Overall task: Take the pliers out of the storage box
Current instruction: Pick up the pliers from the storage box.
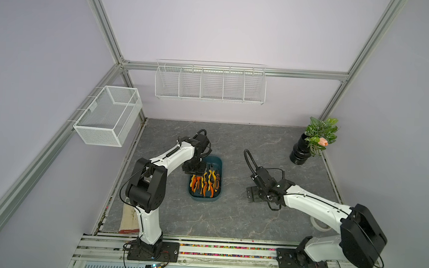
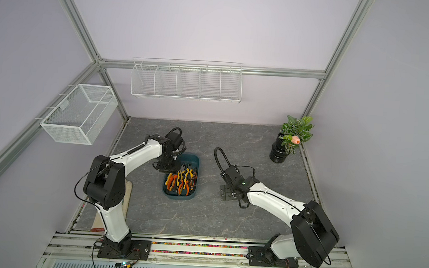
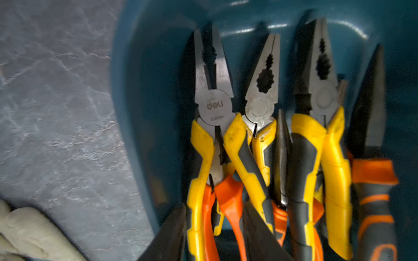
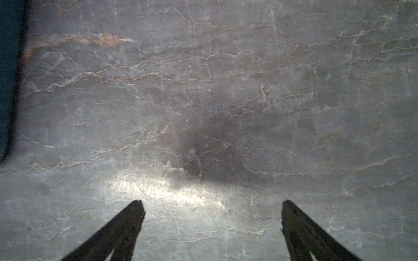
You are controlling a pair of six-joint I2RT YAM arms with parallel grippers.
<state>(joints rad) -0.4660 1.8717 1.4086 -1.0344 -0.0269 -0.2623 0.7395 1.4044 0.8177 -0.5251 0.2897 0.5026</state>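
The dark teal storage box [image 1: 203, 199] [image 2: 178, 197] [image 3: 140, 90] stands mid-table and holds several pliers [image 1: 206, 183] [image 2: 183, 180] with yellow-and-black and orange-and-black handles, their metal jaws pointing to the far end. My left gripper [image 1: 195, 168] [image 2: 166, 166] [image 3: 214, 204] reaches down into the box at its left side. Its fingers are closing on the handles of the leftmost yellow pliers [image 3: 214, 106], with an orange handle also between them. My right gripper [image 1: 252, 194] [image 2: 226, 193] [image 4: 212, 203] hangs open over bare table to the right of the box, whose wall [image 4: 9, 67] shows at the edge of the right wrist view.
A potted plant [image 1: 311, 144] stands at the back right corner. A white mesh basket [image 1: 108, 115] hangs on the left frame and a wire rack [image 1: 209, 83] on the back wall. A tape roll [image 1: 318, 224] lies under the right arm. A cloth [image 3: 34, 232] lies left of the box.
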